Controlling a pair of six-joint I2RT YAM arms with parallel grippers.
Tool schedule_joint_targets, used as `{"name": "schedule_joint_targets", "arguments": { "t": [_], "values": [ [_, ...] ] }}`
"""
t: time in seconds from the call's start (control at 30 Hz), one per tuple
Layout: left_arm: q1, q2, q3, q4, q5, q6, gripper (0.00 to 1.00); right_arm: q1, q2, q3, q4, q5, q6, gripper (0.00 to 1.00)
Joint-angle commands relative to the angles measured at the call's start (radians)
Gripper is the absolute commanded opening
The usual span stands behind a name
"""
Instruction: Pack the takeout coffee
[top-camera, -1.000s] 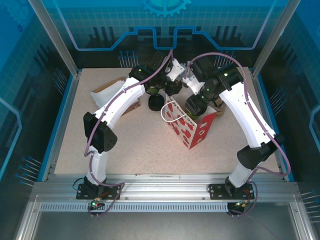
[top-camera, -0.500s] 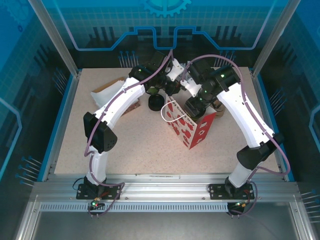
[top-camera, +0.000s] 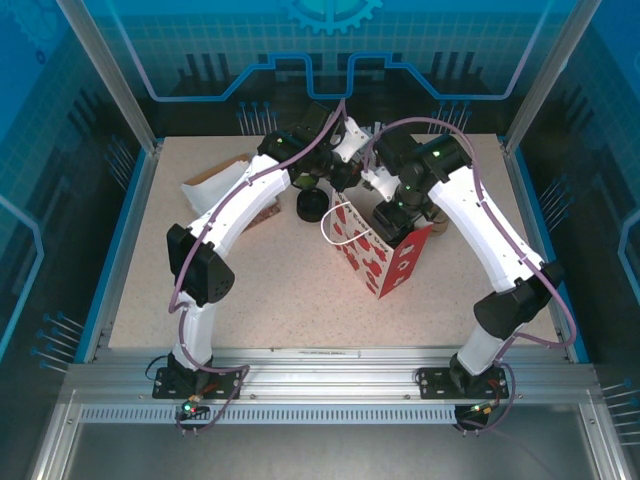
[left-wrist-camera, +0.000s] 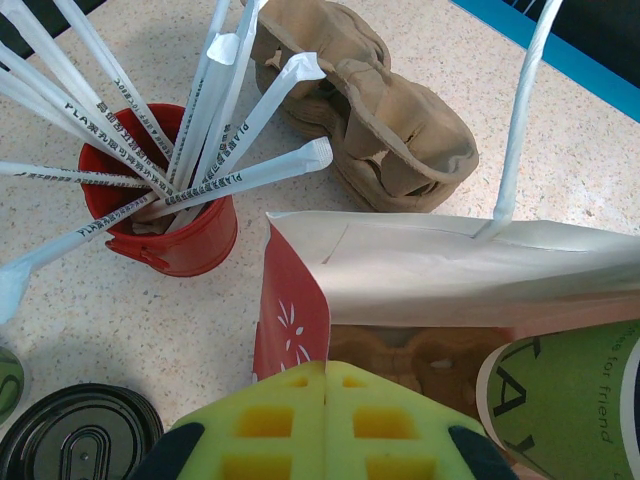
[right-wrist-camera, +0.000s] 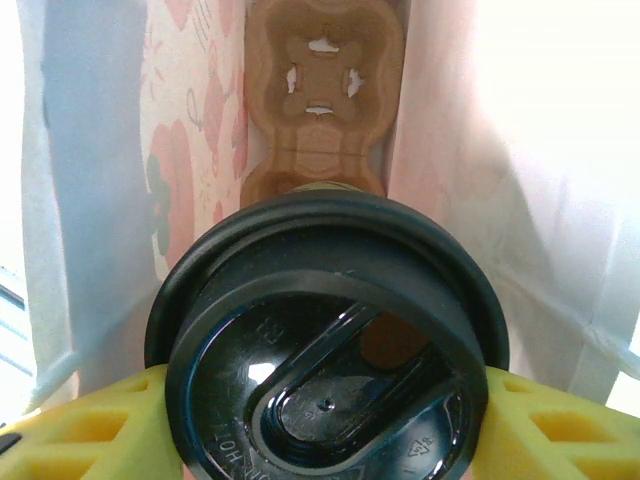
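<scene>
Speckled beige tabletop (top-camera: 250, 290) inside a blue-walled enclosure; items listed left to right.
- Red cup of straws (left-wrist-camera: 180, 225): left of the left-wrist frame, upright.
- Loose black lid (left-wrist-camera: 75, 435): lower left corner, lying flat.
- Left claw (left-wrist-camera: 325, 420): bottom centre, clenched, seemingly pinching the near wall of the paper bag (left-wrist-camera: 420, 275).
- Paper bag: centre of the overhead frame, upright, mouth open, with a pulp tray (right-wrist-camera: 322, 80) at its bottom.
- Takeout coffee (right-wrist-camera: 325, 340): grasped at its sides by the right claw (right-wrist-camera: 325, 425), lid up, within the bag's mouth above the tray.
- Hazards, judged: the cup base may miss a tray well and tip; the cup may snag the paper wall; the bag may fold shut if the pinch slips.
</scene>
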Motion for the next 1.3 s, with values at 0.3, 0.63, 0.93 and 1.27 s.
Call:
{"name": "schedule_joint_targets", "arguments": {
  "t": [0.3,0.63,0.93,1.27],
  "values": [
    [-0.004,-0.017,-0.014,0.018,0.0,-0.001,0.04,-0.044,0.031,-0.032,0.023,-0.056,0.005,0.38],
    [-0.004,-0.045,-0.063,0.043,-0.008,-0.002,0.03,-0.047,0.041,-0.079,0.058,-0.059,0.03,0.38],
    [-0.004,-0.057,-0.083,0.054,-0.016,-0.001,0.03,-0.054,0.038,-0.151,0.1,-0.062,0.047,0.37],
    [-0.003,-0.062,-0.088,0.058,-0.016,-0.006,0.03,-0.058,0.055,-0.192,0.145,-0.073,0.057,0.37]
  ]
}}
